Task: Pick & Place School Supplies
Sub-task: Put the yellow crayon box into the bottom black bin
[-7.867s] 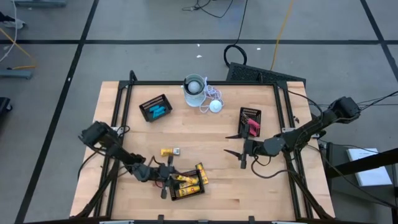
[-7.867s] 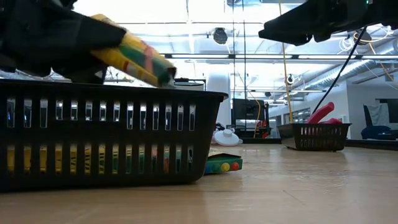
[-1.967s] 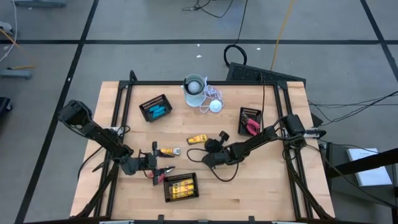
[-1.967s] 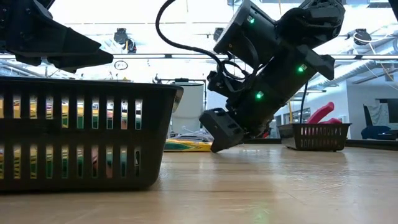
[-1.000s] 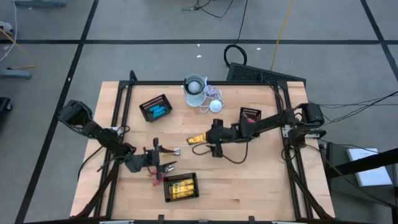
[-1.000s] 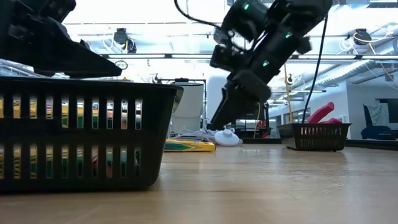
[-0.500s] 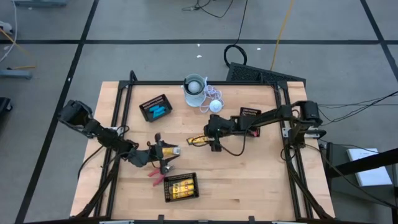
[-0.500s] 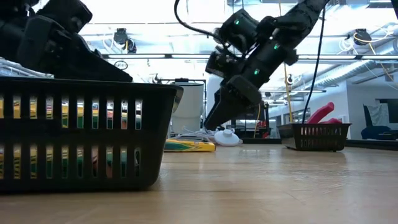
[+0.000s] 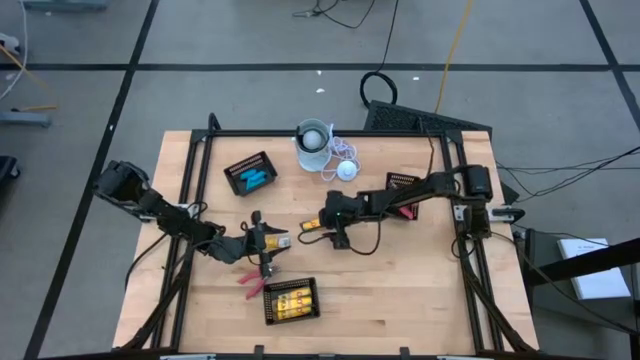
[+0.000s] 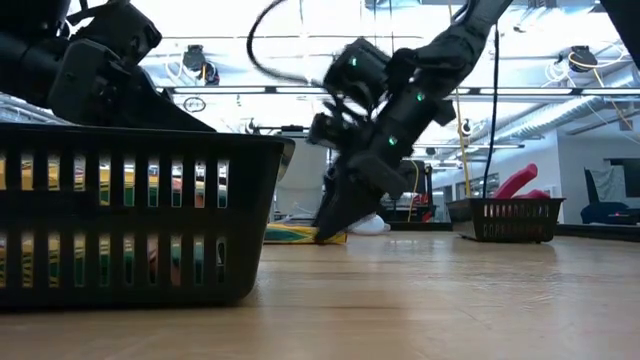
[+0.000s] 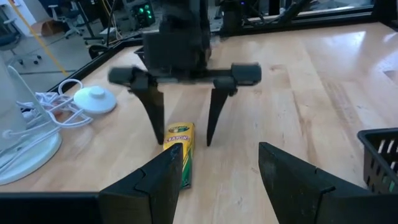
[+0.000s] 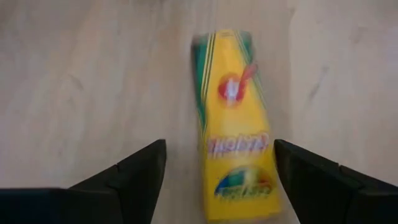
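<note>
Right gripper low at table centre, fingers spread wide, tips down on either side of a yellow crayon box lying flat on the wood. Nothing pinched; box sits between the fingers, not touched as far as can be seen.

Left gripper left of centre, fingers apart, pointing toward the right gripper. A second yellow box lies by its tips; whether held cannot be told.

Red scissors lie on the table just beside the front tray, which holds more yellow boxes. Back-left tray holds light-blue sticks. Right tray, partly under the right arm, holds red-handled scissors.

White cup and corded white disc near the back edge.
</note>
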You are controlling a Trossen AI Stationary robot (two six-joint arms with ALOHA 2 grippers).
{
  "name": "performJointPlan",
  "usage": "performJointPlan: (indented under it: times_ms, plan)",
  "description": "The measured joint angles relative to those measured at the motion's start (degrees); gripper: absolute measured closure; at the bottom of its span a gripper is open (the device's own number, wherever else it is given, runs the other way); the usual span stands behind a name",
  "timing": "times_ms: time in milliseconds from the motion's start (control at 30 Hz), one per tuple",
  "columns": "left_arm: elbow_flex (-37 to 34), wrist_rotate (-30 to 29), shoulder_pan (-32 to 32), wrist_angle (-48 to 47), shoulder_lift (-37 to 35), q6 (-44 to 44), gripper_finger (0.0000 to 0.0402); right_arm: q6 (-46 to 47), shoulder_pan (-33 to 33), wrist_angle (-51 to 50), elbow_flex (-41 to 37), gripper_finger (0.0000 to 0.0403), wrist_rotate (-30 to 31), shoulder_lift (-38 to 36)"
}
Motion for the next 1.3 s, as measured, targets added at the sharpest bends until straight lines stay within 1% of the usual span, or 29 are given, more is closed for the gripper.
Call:
performJointPlan:
  times_ms: [200, 333, 433, 633, 700, 767, 867, 1300]
  plan:
    - [0.0, 0.19, 0.13, 0.05, 0.0, 0.01, 0.0188, 0.14, 0.29, 0.77, 0.0, 0.0127, 0.02, 1.94]
    - [0.0, 0.21, 0.13, 0.08, 0.0, 0.02, 0.0188, 0.21, 0.84, 0.66, 0.0, 0.0159, 1.52, 2.11]
    - [0.0, 0.18, 0.13, 0.06, 0.0, 0.0, 0.0188, -0.25, 1.59, 0.68, 0.0, 0.0206, 3.17, 2.16]
    - [0.0, 0.19, 0.13, 0.06, 0.0, 0.02, 0.0188, -0.65, 2.52, 0.94, -0.05, 0.0323, 4.16, 2.22]
    - [0.0, 0.18, 0.13, 0.08, 0.0, -0.01, 0.0188, -0.63, 2.69, 1.24, 0.0, 0.0352, 4.48, 2.28]
    - [0.0, 0.18, 0.13, 0.06, 0.0, -0.02, 0.0188, -0.52, 3.0, 1.46, -0.05, 0.0371, 4.87, 2.24]
    - [0.0, 0.18, 0.11, 0.04, 0.0, -0.04, 0.0188, -0.18, 3.13, 2.36, -0.07, 0.0387, 5.12, 2.29]
    - [0.0, 0.18, 0.11, -0.35, 0.0, -0.26, 0.0188, 0.21, 3.72, 4.43, -0.18, 0.0403, 6.55, 2.42]
